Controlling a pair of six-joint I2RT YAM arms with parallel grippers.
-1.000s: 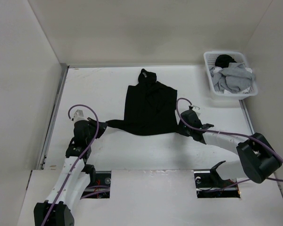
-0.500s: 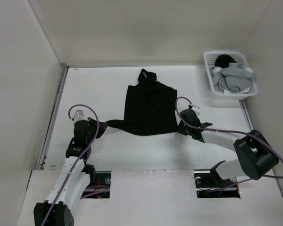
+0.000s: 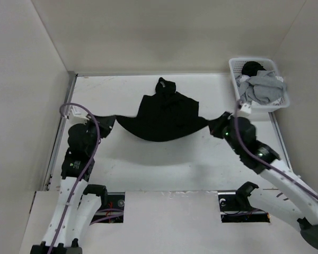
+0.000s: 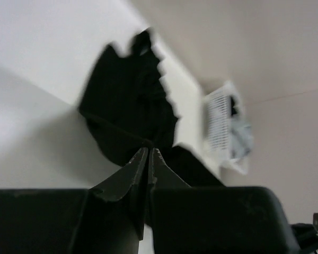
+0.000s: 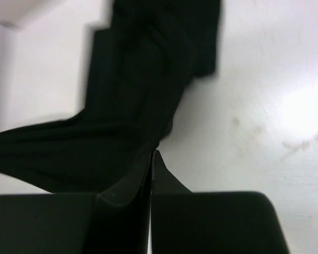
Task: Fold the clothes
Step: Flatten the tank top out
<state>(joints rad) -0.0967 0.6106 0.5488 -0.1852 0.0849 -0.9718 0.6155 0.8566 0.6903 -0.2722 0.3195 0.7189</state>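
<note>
Top view: the black garment [image 3: 161,119] hangs stretched between both arms, left of the white basket [image 3: 238,98], which holds grey garments [image 3: 262,90]. The left gripper [image 3: 107,120] and right gripper [image 3: 218,125] each pinch a corner of it.

Left wrist view: the jaws are closed on fabric, and the basket lies beyond the garment.

Right wrist view: the jaws are closed on fabric above the table [image 5: 265,106].

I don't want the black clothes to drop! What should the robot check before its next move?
1. Grip of left hand on the black garment: shut on one end, ok.
2. Grip of right hand: shut on the opposite end, ok.
3. Garment spread between both hands, middle sagging: ok.
4. White basket apart from the garment: ok.
5. How many cloth layers each hand pinches: cannot tell.
</note>
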